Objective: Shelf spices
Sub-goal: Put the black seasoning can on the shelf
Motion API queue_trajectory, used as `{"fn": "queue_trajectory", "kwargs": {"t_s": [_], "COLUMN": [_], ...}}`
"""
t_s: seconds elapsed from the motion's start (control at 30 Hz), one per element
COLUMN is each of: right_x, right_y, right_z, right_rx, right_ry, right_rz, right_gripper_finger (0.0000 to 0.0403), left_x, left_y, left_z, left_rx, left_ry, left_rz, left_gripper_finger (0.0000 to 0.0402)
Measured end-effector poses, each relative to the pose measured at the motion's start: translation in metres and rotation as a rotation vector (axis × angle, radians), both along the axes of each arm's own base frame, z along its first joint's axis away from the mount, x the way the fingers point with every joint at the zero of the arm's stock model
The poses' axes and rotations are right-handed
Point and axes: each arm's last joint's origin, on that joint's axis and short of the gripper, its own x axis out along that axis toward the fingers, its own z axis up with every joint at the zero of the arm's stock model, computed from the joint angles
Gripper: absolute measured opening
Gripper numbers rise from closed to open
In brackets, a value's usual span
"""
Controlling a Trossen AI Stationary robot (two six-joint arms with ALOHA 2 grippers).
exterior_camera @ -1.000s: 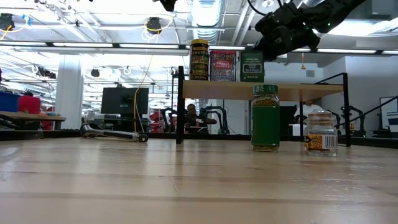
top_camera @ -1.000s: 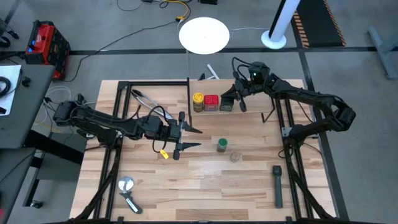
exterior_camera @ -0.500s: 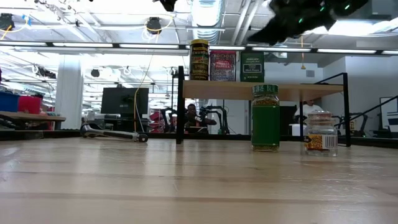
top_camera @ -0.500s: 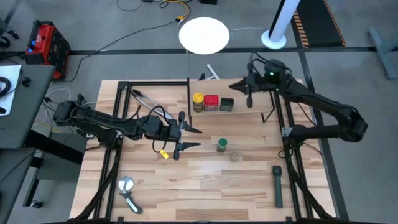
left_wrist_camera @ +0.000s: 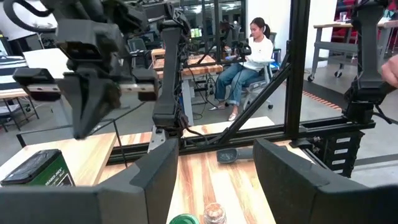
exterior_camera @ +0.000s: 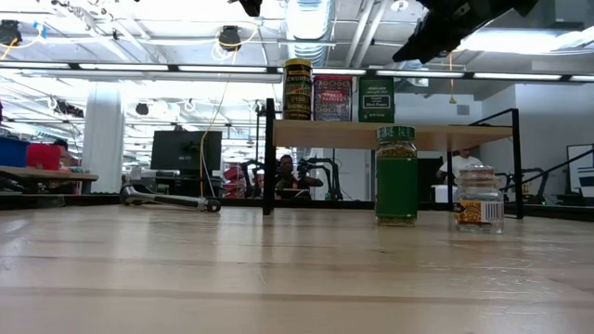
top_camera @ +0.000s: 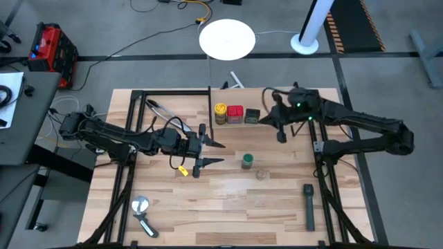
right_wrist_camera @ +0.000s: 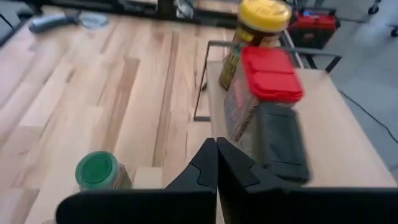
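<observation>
Since a second ago my right gripper (top_camera: 279, 131) is pulling back from the dark grey tin (top_camera: 252, 116) on the shelf (top_camera: 266, 119), fingers pressed together. From that tin, the upright green-lidded jar (top_camera: 247, 161) is standing down on the tabletop toward my jaws, nearer me than my left gripper (top_camera: 210, 153), which is waiting spread.

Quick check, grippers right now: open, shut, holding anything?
Left gripper: open, empty, over the table left of the green-lidded jar.
Right gripper: shut, holding nothing, above the shelf near the dark grey tin.

1. My right gripper (exterior_camera: 455, 26) is cut by the low view's top edge.
2. Green-lidded jar (left_wrist_camera: 183, 219) and small clear-tan jar (left_wrist_camera: 214, 213) clipped by left wrist frame's edge.
3. Dark grey square tin (right_wrist_camera: 283, 144) blurred; label unreadable.
</observation>
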Motion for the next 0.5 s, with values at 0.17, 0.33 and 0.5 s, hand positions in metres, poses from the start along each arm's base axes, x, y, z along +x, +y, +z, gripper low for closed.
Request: {"fn": "queue_trajectory", "kwargs": {"t_s": [0.17, 0.33, 0.5], "right_x": [0.012, 0.018, 0.017], "right_y": [0.004, 0.0, -0.007], "right_z": [-0.011, -0.02, -0.022], "right_rx": [-0.032, -0.034, -0.036], "right_ry": [0.077, 0.131, 0.145], "right_rz": [-0.091, -0.136, -0.172], "right_gripper_finger": [0.0002, 0.0002, 0.0002], "left_x": [0.0, 0.0, 0.0], "left_y": [0.0, 0.0, 0.0], "left_z": [0.0, 0.0, 0.0], "left_rx": [0.0, 0.0, 0.0], "left_ry": [-0.002, -0.001, -0.001], "left_rz": [0.0, 0.0, 0.0], "left_gripper_finger": [0.0201, 0.0201, 0.0201]}}
